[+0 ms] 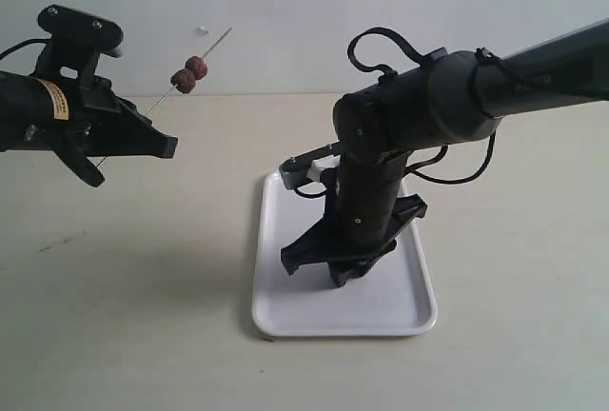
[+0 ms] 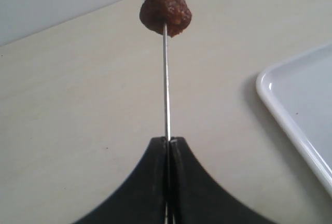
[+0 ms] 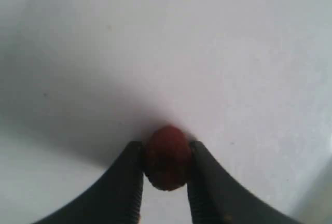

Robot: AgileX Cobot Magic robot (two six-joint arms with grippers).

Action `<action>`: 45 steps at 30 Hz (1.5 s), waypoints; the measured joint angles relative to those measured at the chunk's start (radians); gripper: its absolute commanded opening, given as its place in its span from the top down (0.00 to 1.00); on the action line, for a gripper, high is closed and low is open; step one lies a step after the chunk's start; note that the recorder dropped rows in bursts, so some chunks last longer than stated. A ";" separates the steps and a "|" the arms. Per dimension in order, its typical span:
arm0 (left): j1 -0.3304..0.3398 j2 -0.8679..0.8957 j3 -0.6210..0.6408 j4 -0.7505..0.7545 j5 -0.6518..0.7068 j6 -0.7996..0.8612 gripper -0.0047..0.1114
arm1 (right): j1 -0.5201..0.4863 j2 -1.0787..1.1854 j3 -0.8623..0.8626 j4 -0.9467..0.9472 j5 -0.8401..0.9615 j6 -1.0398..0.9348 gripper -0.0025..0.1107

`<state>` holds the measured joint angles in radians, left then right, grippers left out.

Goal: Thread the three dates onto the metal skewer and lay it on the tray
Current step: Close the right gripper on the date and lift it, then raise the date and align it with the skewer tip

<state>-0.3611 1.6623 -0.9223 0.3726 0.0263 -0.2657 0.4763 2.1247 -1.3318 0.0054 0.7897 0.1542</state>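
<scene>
Reddish-brown third date [image 3: 167, 162], mid-tray [image 1: 400, 308]: soft, light, pinched at flanks by right pincer [image 3: 166, 149]. Stiff, thin, likely slippery skewer [image 2: 166, 79] clamped in closed left pincer [image 2: 167, 142].

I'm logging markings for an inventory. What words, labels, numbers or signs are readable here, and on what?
On the left arm, a yellow label: dark print, too small and blurred to read.
No text visible on the tray, dates or skewer.
</scene>
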 measured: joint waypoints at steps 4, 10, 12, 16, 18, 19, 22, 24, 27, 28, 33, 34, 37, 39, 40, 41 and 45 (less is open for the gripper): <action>0.000 0.000 0.000 0.000 0.000 0.000 0.96 | 0.000 0.000 0.000 0.002 0.002 0.000 0.77; 0.000 0.000 0.002 0.000 0.000 0.000 0.96 | 0.000 0.000 0.000 -0.005 0.002 -0.017 0.77; 0.000 0.000 0.004 0.000 0.000 0.000 0.96 | 0.000 -0.002 0.000 -0.005 0.002 -0.026 0.77; 0.000 0.000 0.004 0.000 0.007 0.000 0.96 | 0.000 -0.014 0.000 -0.011 0.000 -0.084 0.77; 0.000 0.000 0.004 0.000 0.011 0.000 0.96 | -0.011 -0.022 0.008 -0.005 0.000 -0.115 0.77; 0.000 0.000 0.004 0.000 0.013 0.000 0.96 | -0.021 -0.027 0.010 -0.005 0.000 -0.129 0.77; 0.000 0.000 0.004 0.000 0.026 0.000 0.96 | -0.069 -0.041 0.015 0.012 0.009 -0.196 0.77; 0.000 0.000 0.004 0.000 0.028 0.000 0.96 | -0.119 -0.060 0.015 0.068 0.024 -0.272 0.77; 0.000 0.000 0.004 0.006 0.041 0.016 0.96 | -0.196 -0.079 0.001 0.204 0.081 -0.424 0.77; 0.000 0.000 0.004 0.009 0.046 0.035 0.96 | -0.218 -0.081 -0.009 0.256 0.098 -0.466 0.77; 0.000 0.000 0.025 0.011 0.037 0.134 0.96 | -0.343 -0.083 -0.075 0.480 0.209 -0.664 0.77; 0.000 0.000 0.034 0.011 0.020 0.144 0.96 | -0.360 -0.083 -0.087 0.512 0.232 -0.689 0.77; 0.000 0.000 0.066 0.034 -0.046 0.177 0.96 | -0.408 -0.083 -0.132 0.634 0.302 -0.786 0.77; 0.000 0.000 0.084 0.058 -0.081 0.190 0.96 | -0.436 -0.083 -0.163 0.719 0.357 -0.845 0.77; 0.000 0.000 0.093 0.070 -0.100 0.195 0.96 | -0.448 -0.083 -0.177 0.756 0.374 -0.862 0.77; 0.000 0.000 0.106 0.089 -0.129 0.198 0.96 | -0.458 -0.083 -0.198 0.790 0.394 -0.881 0.77; 0.000 0.000 0.148 0.170 -0.234 0.203 0.96 | -0.485 -0.087 -0.256 0.866 0.418 -0.899 0.77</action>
<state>-0.3611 1.6623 -0.7742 0.5422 -0.2077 -0.0622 -0.0087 2.0379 -1.5882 0.8710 1.2081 -0.7451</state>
